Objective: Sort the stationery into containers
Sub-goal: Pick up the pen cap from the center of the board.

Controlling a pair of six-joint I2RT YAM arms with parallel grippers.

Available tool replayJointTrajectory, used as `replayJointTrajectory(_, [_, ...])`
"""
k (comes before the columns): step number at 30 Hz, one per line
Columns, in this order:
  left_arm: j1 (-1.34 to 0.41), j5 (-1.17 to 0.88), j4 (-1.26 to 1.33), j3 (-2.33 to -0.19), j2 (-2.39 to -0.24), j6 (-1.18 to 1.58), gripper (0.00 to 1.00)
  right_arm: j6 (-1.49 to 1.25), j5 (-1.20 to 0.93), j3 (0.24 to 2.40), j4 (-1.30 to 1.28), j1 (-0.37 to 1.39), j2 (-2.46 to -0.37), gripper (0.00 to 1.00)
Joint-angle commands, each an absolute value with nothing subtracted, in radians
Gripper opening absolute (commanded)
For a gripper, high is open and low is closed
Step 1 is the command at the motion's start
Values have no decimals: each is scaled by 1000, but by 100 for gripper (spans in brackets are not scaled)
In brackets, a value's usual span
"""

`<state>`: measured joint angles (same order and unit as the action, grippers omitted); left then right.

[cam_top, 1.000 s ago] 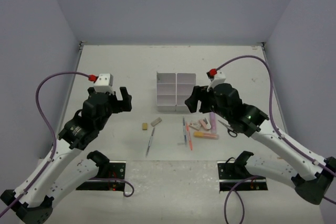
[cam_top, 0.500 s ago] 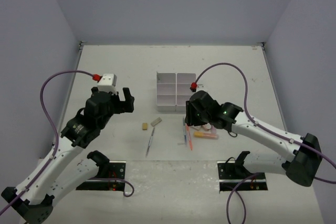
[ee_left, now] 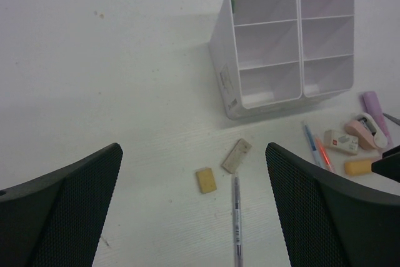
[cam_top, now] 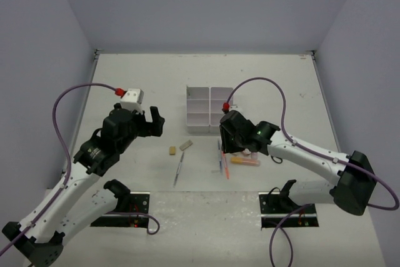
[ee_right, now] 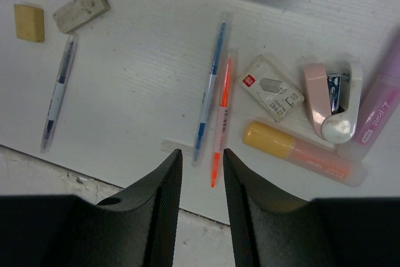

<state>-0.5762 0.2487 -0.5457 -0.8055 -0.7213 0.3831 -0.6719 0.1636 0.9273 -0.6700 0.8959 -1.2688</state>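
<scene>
Three thin pens (ee_right: 209, 85), three small erasers (ee_right: 29, 22), two fat markers (ee_right: 300, 152), one white plastic six-hole box (ee_left: 222, 60). Left gripper (ee_left: 194, 154) jaws wide; right gripper (ee_right: 201, 154) jaws narrow, gripping nothing

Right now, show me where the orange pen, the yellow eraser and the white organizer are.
orange pen (ee_right: 222, 114), right wrist view, middle of its barrel.
yellow eraser (ee_right: 29, 22), right wrist view, centre of its top face.
white organizer (ee_left: 221, 60), left wrist view, its outer side wall.
</scene>
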Motion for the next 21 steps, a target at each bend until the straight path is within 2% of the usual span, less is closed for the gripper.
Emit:
replayJointTrajectory(1, [-572,42,-498,-828,-771,357,100,-661,182,906,-702,899,-1172,36])
replayJointTrajectory(3, [-582,-85,-474,-824,-788,351,100,-652,173,909,-725,899,-1142,36])
replayJointTrajectory(6, [-637,-146,-474,-849,-828,346,100,-657,207,921,-798,900,-1098,36])
replayJointTrajectory(10, [-830,-39,-480,-905,-918,364,99,-665,241,942,-885,900,-949,38])
replayJointTrajectory(15, [-1009,121,-472,-951,-1150,379,85,-698,263,982,-978,899,-764,42])
replayJointTrajectory(18, [-1113,189,-432,-974,-1277,352,78,-699,278,988,-1016,899,-712,49])
replayJointTrajectory(19, [-1115,197,-419,-978,-1308,346,74,-700,283,990,-1023,900,-705,49])
replayJointTrajectory(20, [-1134,203,-407,-982,-1359,336,66,-703,288,993,-1042,899,-702,49])
replayJointTrajectory(21, [-1143,197,-389,-985,-1363,320,64,-705,290,994,-1056,900,-697,49])
